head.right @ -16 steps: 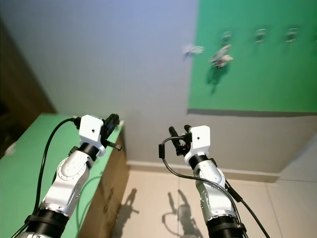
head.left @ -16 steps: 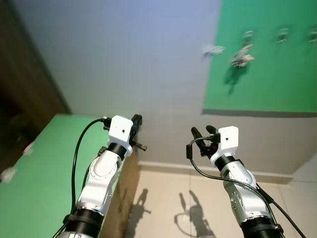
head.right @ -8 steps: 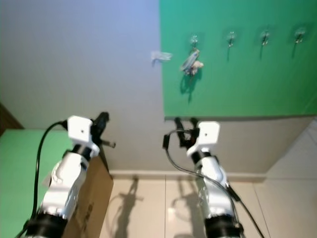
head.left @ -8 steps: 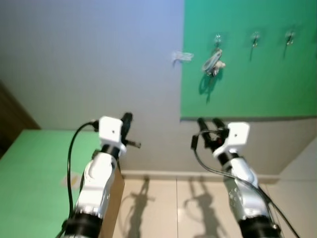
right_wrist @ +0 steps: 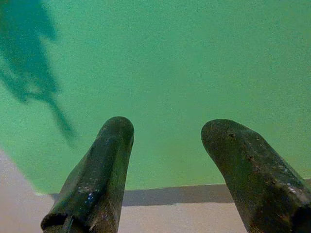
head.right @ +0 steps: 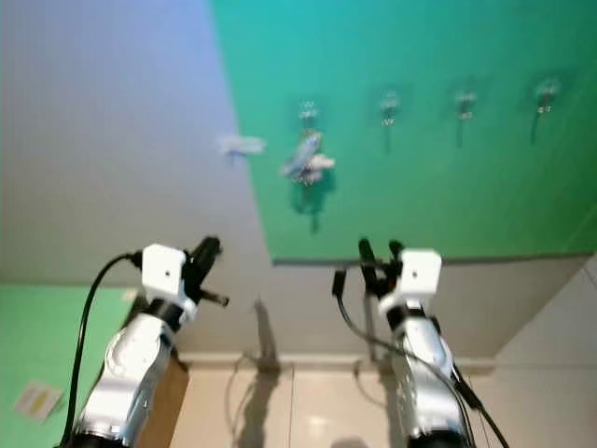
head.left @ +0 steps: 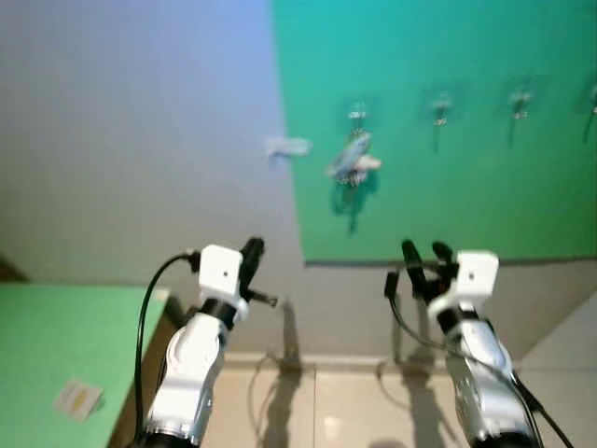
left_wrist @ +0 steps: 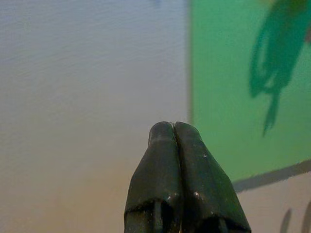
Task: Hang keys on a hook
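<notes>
On the green wall panel (head.left: 466,187) ahead, the keys (head.left: 352,161) were already hanging from the leftmost hook (head.left: 357,115) of a row, with empty hooks (head.left: 441,101) running off to the right. Against the pictures from a second before, the whole scene had slid: the panel sat fuller and more squarely in front, and the hooks lay nearer the middle of the head views (a shift of the camera, not of the keys). By that reading the task looked done, since nothing was left in either pincer.

The left pincer (head.left: 251,250) was raised before the grey wall (head.left: 140,140), its fingers (left_wrist: 177,160) pressed together and holding nothing. The right pincer (head.left: 425,254) was raised below the panel's bottom edge, fingers (right_wrist: 104,165) spread apart and empty, well below the keys.

No container was in view. At the lower left, a green-topped table (head.left: 56,336) carried a small pale tag (head.left: 77,399) near its near edge.
</notes>
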You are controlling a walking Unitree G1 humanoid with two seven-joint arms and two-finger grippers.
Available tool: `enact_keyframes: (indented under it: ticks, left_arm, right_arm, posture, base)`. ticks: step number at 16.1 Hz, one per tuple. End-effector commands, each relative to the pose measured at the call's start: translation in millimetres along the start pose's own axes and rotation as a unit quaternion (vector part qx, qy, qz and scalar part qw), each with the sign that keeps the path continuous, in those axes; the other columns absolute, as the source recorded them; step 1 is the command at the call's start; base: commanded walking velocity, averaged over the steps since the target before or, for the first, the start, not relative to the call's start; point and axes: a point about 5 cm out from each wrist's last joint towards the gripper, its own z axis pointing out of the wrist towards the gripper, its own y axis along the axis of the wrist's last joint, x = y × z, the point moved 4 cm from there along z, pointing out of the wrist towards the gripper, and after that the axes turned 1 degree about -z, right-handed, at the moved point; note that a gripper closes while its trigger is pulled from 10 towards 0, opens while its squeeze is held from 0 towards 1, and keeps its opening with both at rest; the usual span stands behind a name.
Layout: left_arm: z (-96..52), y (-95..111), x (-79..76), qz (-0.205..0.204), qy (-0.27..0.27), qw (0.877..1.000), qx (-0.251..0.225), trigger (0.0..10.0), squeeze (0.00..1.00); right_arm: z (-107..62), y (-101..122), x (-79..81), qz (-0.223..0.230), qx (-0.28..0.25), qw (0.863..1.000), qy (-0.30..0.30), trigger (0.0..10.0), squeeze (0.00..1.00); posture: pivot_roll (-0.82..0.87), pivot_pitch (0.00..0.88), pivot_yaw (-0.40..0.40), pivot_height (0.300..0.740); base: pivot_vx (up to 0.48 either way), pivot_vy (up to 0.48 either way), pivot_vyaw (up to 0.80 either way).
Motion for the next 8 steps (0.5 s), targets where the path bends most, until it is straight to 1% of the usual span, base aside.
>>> enact_keyframes:
  ticks: [1, 2, 3, 5, 6, 8]
  left_arm:
    - [-9.4, 2, 6.1, 0.009, 0.012, 1.000, -0.002, 0.0, 0.00]
    - [-26.3, -6, 20.9, 0.022, 0.031, 0.999, 0.014, 0.0, 0.00]
    - [-35.4, -11, 27.4, 0.026, 0.041, 0.998, 0.027, 0.0, 0.00]
    - [-38.1, -12, 25.2, 0.033, 0.037, 0.998, 0.030, 0.0, 0.00]
    - [-35.0, -9, 20.4, 0.035, 0.029, 0.999, 0.023, 0.0, 0.00]
    - [-28.6, -2, 11.8, 0.030, 0.015, 0.999, 0.012, 0.0, 0.00]
  right_arm:
    - [-8.1, 1, -2.0, -0.007, 0.002, 1.000, 0.009, 10.0, 0.00]
    - [-26.5, -7, -6.1, -0.013, 0.018, 1.000, 0.014, 10.0, 0.00]
    - [-37.6, -14, -8.7, -0.013, 0.033, 0.999, 0.015, 10.0, 0.00]
    - [-42.2, -17, -9.2, -0.018, 0.040, 0.999, 0.017, 10.0, 0.00]
    - [-40.9, -18, -8.1, -0.017, 0.040, 0.999, 0.018, 10.0, 0.00]
    - [-33.6, -15, -2.7, -0.015, 0.034, 0.999, 0.024, 10.0, 0.00]
  posture:
    - [-0.22, 0.000, 0.111, 0.740]
    - [-0.22, 0.000, 0.114, 0.740]
    - [-0.22, 0.000, 0.111, 0.740]
    - [-0.21, 0.000, 0.111, 0.740]
    - [-0.21, 0.000, 0.112, 0.740]
    - [-0.22, 0.000, 0.117, 0.740]
  base:
    - [0.000, 0.000, 0.00]
    - [0.000, 0.000, 0.00]
    - [0.000, 0.000, 0.00]
    - [0.000, 0.000, 0.00]
    - [0.000, -0.244, 0.00]
    - [0.000, -0.467, 0.00]
